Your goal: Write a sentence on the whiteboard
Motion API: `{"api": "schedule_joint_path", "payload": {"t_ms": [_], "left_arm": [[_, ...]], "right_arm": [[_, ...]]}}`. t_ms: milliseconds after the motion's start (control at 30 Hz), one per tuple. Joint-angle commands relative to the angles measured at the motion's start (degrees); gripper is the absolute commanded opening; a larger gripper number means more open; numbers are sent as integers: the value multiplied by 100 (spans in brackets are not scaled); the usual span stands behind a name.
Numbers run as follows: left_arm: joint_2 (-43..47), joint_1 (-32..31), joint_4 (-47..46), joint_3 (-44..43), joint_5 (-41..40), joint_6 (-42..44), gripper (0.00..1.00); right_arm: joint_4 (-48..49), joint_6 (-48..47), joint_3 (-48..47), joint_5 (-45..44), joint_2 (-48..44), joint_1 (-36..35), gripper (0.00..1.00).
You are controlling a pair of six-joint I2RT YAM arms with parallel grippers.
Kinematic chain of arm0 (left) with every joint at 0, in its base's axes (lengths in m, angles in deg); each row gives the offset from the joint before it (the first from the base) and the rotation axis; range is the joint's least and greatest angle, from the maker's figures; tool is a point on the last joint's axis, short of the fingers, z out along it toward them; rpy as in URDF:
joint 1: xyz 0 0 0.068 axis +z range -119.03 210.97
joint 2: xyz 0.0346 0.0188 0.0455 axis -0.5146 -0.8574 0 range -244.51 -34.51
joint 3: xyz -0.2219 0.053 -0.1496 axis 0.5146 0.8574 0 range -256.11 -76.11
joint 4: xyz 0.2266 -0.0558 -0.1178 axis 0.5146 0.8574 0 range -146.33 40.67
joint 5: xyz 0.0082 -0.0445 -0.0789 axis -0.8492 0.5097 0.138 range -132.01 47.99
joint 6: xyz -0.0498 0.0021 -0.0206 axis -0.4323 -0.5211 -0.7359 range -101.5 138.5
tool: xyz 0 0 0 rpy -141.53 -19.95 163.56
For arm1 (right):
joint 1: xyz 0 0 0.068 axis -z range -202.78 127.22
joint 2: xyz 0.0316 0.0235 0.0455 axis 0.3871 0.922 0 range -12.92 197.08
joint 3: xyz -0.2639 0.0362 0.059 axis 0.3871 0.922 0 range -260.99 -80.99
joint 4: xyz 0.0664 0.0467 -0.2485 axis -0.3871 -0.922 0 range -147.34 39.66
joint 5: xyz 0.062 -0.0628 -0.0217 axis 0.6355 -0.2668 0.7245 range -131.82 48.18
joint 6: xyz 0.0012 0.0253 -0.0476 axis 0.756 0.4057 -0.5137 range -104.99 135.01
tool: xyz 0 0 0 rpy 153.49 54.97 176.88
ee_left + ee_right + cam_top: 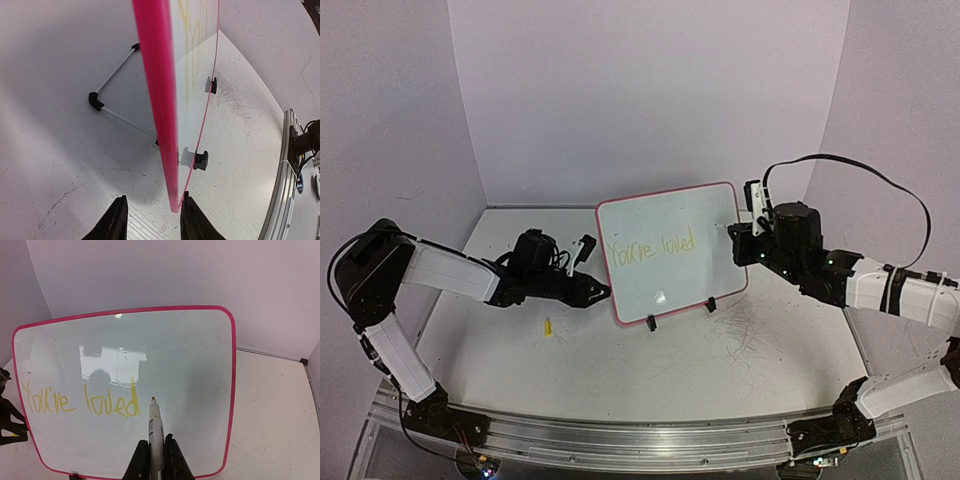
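Note:
The whiteboard (pixel 670 275), white with a pink-red rim, stands tilted on its grey rod stand (pixel 120 116) mid-table. The sentence (pixel 650 247) in pale yellow reads "You've loved" (pixel 82 402). My right gripper (pixel 156 450) is shut on a white marker (pixel 155 425), whose orange tip sits just right of the last word, close to the board (pixel 190 355). My left gripper (pixel 152 215) is at the board's lower left corner (pixel 172 190). Its jaws stand apart around the rim: the right finger touches it, the left finger is off it.
A small yellow piece (pixel 548 326) lies on the table in front of the left arm. Grey scribble marks (pixel 750 330) cover the table right of the board. White walls close the back and sides; a metal rail (pixel 640 440) runs along the near edge.

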Motion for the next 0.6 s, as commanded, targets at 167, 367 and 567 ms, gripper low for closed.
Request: {"api": "schedule_joint_path", "payload": {"t_ms": [167,367,567], "left_arm": [[635,1,-593,248,15,-715,51],[246,72,-1657,315,220,-1426,67],[-261,123,-2559,452,426,-1702,57]], "right_arm": [[35,-136,20,4,-17,13,0],[176,-93,1,185,17,13,0],[292,-65,29,273,8,12,0]]}}
